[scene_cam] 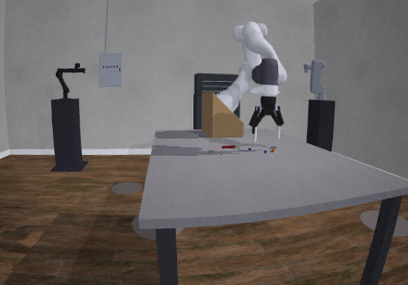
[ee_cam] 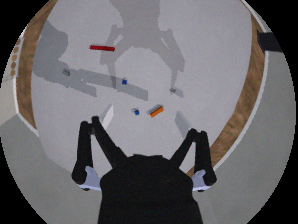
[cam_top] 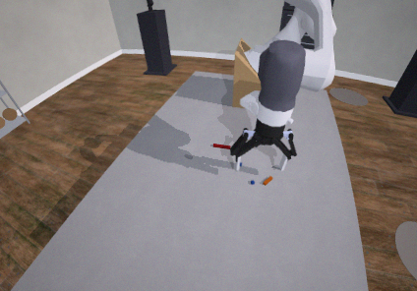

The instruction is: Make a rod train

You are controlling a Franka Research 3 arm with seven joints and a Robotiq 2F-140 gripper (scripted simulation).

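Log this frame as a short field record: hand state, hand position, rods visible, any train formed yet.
hand state: hand open, holding nothing
hand position: raised above the table, fingers pointing down
rods visible: red rod, orange rod, two small blue rods; others too small to tell
rod contact: red, orange and blue lie apart, flat on the table
train: none formed yet
other: tan wedge block behind the hand

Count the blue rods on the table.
2. One blue rod lies just left of the orange rod; the other blue rod lies farther off, toward the red rod. They are tiny, so more may escape notice.
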